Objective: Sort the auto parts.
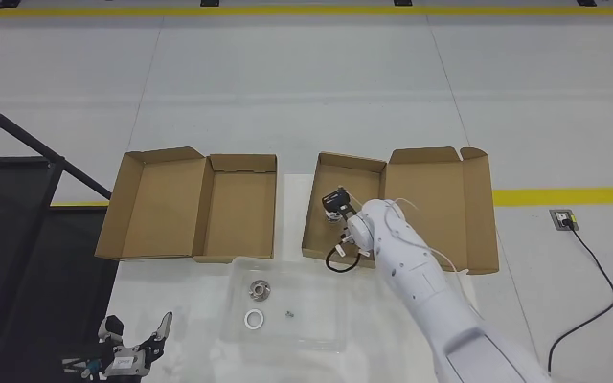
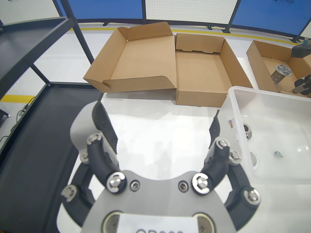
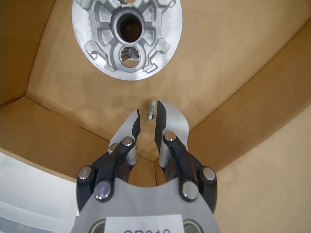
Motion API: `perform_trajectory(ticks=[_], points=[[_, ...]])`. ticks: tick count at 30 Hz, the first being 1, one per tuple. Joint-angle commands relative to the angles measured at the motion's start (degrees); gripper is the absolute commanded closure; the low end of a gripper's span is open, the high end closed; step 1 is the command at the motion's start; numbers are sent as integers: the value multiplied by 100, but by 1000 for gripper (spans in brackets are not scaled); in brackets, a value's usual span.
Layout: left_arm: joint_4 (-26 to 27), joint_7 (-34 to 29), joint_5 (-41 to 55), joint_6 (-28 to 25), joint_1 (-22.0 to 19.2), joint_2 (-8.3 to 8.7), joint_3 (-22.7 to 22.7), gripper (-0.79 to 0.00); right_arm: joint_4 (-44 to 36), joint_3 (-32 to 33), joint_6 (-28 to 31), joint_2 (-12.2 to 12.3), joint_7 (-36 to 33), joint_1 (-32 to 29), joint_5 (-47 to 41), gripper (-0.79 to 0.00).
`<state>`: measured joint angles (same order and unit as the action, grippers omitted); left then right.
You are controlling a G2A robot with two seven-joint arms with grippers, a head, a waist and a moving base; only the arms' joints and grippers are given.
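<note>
We note the right gripper [image 3: 148, 106] in the right box [image 3: 230, 61], jaws slightly parted with a small bolt [image 3: 150, 110] between their tips, near the metal hub [image 3: 126, 25]; the left gripper [image 2: 157, 109] has its jaws wide open above the near-left counter [image 2: 158, 134].

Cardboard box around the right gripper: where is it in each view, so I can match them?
Top view: the cardboard box lies right of centre, lid open, behind the clear bin.
Left wrist view: the box stands beyond the bin, the metal hub inside.
Right wrist view: its floor and walls surround the right gripper.
Shared landmark: the clear bin beside the box's near wall.
</note>
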<state>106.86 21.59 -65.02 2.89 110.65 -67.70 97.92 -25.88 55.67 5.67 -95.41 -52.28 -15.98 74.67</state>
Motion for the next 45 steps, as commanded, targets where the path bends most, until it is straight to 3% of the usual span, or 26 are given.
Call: perform_trajectory(ticks=[1, 11, 20, 25, 34, 40, 45], points=[[0, 0, 0, 0, 0, 0, 0, -785, 77, -14, -26, -22, 44, 28, -20, -228], [0, 0, 0, 0, 0, 0, 0, -785, 133, -5, -28, -56, 178, 121, -100, -228], [0, 0, 0, 0, 0, 0, 0, -785, -726, 280, 533, 166, 78, -141, -165, -212], [0, 0, 0, 0, 0, 0, 0, -785, -1994, 647, 946, 414, -336, -740, -197, -249], [0, 0, 0, 0, 0, 0, 0, -785, -5436, 1228, 1503, 776, -1592, -2577, -394, -256], [0, 0, 0, 0, 0, 0, 0, -785, -6783, 780, 1711, 821, -2159, -3327, -510, -265], [0, 0, 0, 0, 0, 0, 0, -785, -7170, 104, 1755, 800, -2375, -3583, -353, -277]])
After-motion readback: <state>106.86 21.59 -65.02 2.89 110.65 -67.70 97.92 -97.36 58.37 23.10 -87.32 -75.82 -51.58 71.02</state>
